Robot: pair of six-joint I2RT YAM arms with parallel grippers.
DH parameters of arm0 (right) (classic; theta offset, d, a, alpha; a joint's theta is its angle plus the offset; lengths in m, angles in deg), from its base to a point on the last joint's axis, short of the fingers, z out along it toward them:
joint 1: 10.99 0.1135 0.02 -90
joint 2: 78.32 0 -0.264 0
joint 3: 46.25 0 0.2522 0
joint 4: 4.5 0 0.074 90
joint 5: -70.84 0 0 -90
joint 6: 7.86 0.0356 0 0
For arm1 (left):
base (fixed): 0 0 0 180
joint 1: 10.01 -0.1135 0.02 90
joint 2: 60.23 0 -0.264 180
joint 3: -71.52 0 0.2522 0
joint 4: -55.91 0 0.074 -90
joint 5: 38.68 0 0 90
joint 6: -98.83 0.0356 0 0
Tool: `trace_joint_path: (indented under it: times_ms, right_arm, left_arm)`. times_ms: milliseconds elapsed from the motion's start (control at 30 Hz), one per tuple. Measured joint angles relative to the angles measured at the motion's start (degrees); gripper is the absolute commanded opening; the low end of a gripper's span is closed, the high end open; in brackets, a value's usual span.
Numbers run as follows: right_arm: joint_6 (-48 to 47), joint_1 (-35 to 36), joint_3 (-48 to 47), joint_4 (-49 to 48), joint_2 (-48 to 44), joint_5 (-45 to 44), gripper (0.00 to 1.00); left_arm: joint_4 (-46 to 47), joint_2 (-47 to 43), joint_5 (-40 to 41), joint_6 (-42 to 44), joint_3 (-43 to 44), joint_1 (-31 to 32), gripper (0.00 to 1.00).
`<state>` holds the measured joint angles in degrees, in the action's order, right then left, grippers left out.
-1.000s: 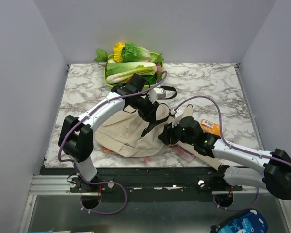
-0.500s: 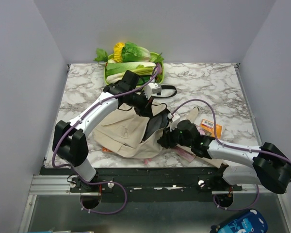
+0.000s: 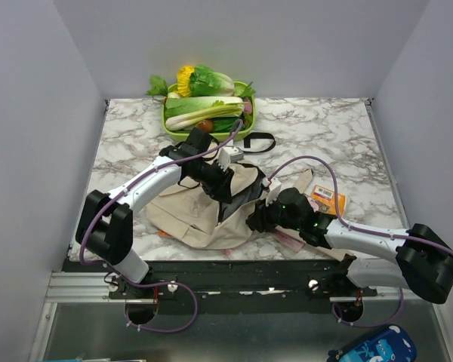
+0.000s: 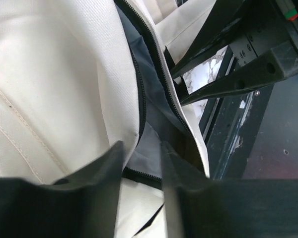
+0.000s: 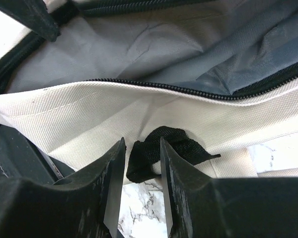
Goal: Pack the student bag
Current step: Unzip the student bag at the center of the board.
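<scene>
The beige student bag (image 3: 189,211) lies in the middle of the table, its zip mouth open and the grey lining showing. My left gripper (image 3: 228,190) is partly open over the mouth. In the left wrist view the lining and zip edge of the bag (image 4: 49,74) sit between its fingers (image 4: 141,148). My right gripper (image 3: 258,219) is at the near edge of the mouth. In the right wrist view it (image 5: 141,144) is closing on a black webbing loop (image 5: 164,144) sewn to the bag's beige rim (image 5: 89,114).
A green tray (image 3: 166,121) of vegetables stands at the back. A black strap (image 3: 260,142) lies behind the bag. An orange packet (image 3: 328,198) and a pink pencil case (image 3: 287,240) lie by the right arm. The table's front edge is close.
My left gripper has moved nearer and to the left with the bag's edge. The right gripper has come down a little, and the bag's mouth now gapes between them.
</scene>
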<state>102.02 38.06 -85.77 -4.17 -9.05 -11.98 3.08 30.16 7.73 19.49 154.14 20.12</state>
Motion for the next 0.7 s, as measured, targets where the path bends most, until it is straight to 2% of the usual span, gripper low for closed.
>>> trace_joint_path:
  times_ms: [167, 300, 333, 367, 433, 467, 500, 533, 700]
  right_arm:
    - [-0.2, 0.0, 0.0, 0.04, 0.02, 0.07, 0.38]
    - [-0.33, -0.02, 0.0, 0.09, 0.02, 0.17, 0.37]
    - [-0.35, 0.0, 0.0, 0.11, 0.0, 0.17, 0.37]
    - [-0.37, 0.0, 0.0, 0.13, 0.0, 0.2, 0.36]
    - [-0.37, -0.02, 0.0, 0.22, -0.02, 0.2, 0.36]
    - [-0.39, 0.0, 0.0, 0.26, -0.07, 0.17, 0.35]
    - [-0.39, 0.0, 0.0, 0.26, -0.09, 0.17, 0.35]
    - [-0.39, 0.0, 0.0, 0.31, -0.13, 0.2, 0.35]
    - [-0.42, 0.0, 0.0, 0.59, -0.44, 0.2, 0.35]
  left_arm:
    - [0.2, 0.0, 0.0, -0.22, 0.11, 0.46, 0.55]
    - [-0.24, 0.48, 0.0, 0.02, 0.92, 1.09, 0.55]
    - [-0.22, 0.79, 0.0, 0.17, 1.14, 1.27, 0.52]
    - [-0.26, 0.98, 0.0, 0.26, 1.22, 1.4, 0.41]
    - [-0.55, 1.64, 0.0, 0.5, 1.22, 1.53, 0.26]
    - [-0.76, 1.95, 0.0, 1.01, 1.22, 1.62, 0.12]
    - [-1.14, 2.29, 0.0, 1.25, 1.25, 1.68, 0.03]
    - [-1.53, 2.6, 0.0, 1.4, 1.27, 1.73, 0.0]
    - [-4.33, 3.65, -0.22, 3.1, 3.54, 1.77, 0.0]
